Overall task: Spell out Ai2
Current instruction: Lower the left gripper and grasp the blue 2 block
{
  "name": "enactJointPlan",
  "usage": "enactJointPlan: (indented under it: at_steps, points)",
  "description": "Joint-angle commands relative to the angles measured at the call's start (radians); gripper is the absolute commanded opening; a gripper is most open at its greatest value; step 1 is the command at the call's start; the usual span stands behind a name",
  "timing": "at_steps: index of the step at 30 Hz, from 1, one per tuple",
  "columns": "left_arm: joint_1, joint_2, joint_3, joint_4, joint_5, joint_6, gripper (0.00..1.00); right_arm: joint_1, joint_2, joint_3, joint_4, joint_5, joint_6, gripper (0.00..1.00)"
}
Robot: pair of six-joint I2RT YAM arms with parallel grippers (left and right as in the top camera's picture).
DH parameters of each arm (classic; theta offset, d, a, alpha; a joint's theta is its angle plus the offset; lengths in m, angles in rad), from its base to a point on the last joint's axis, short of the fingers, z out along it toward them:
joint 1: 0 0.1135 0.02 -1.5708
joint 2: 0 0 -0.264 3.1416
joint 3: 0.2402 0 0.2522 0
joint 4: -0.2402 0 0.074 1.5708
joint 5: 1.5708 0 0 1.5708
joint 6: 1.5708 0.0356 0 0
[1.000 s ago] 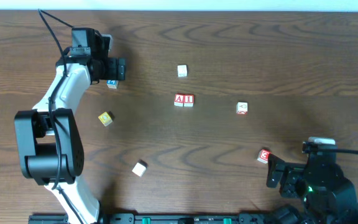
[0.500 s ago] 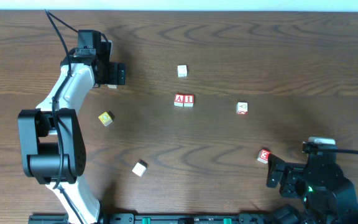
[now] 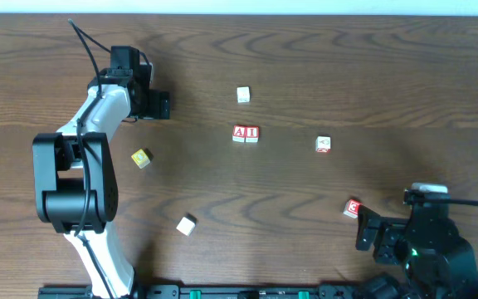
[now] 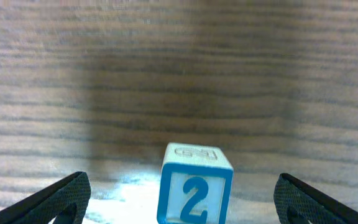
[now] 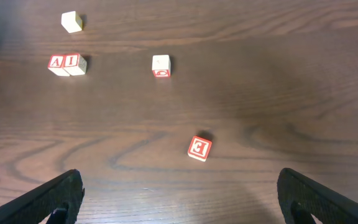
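The blue "2" cube (image 4: 196,186) stands on the table in the left wrist view, midway between the wide-apart fingers of my left gripper (image 4: 185,211), touching neither. In the overhead view my left gripper (image 3: 158,105) is at the far left and covers that cube. The "A" cube (image 3: 239,133) and the "I" cube (image 3: 252,133) sit side by side at mid-table, touching, and also show in the right wrist view as "A" (image 5: 56,62) and "I" (image 5: 72,61). My right gripper (image 3: 363,232) is open and empty at the near right.
A plain white cube (image 3: 243,95) lies behind the A-I pair. A red-marked cube (image 3: 323,144) sits to their right, and a red cube (image 3: 353,208) lies just ahead of my right gripper. A yellow cube (image 3: 142,158) and a white cube (image 3: 187,224) lie at the near left.
My left gripper has moved down and slightly toward the near edge, and now covers the blue cube in the overhead view. The right arm and the other cubes have not moved.
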State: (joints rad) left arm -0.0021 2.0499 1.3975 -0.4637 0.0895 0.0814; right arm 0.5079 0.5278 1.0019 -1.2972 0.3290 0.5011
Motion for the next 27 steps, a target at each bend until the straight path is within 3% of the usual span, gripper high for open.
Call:
enactJointPlan:
  at_steps: [1,10,14,27]
  points:
    - [0.001,0.002,0.019,0.018,0.003,-0.006,0.96,-0.007,-0.004,-0.001,-0.002,0.003,0.01,0.99]
    - [0.002,0.026,0.019,0.03,0.016,-0.007,1.0,-0.007,-0.004,-0.001,-0.002,0.003,0.01,0.99]
    - [0.002,0.039,0.019,0.03,0.035,-0.007,0.88,-0.007,-0.004,-0.001,-0.002,0.003,0.01,0.99]
    - [0.002,0.039,0.019,0.035,0.035,-0.006,0.76,-0.007,-0.004,-0.001,-0.002,0.003,0.01,0.99]
